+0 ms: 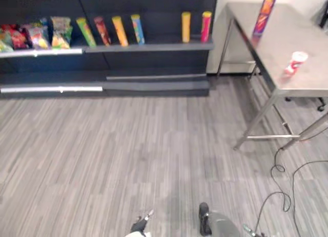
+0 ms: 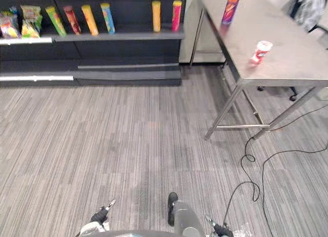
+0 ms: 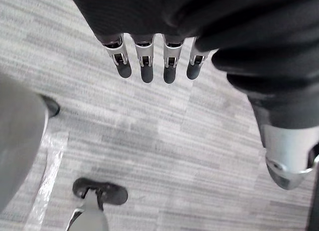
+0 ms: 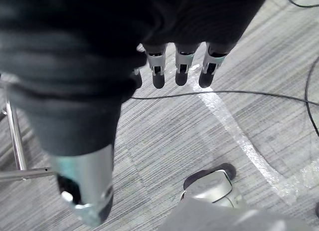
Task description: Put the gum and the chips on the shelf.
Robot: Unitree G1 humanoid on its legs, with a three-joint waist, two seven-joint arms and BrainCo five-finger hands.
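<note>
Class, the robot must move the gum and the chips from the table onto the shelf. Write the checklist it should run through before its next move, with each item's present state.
1. Left hand open and empty: ok.
2. Right hand open and empty: ok.
3. Chips can standing upright on the table: ok.
4. Gum tub on the table, apart from the chips can: ok.
5. Free gap on the shelf between the cans standing there: ok.
6. Hands near enough to the table to grasp: probably not ok; both hang low over the floor.
</note>
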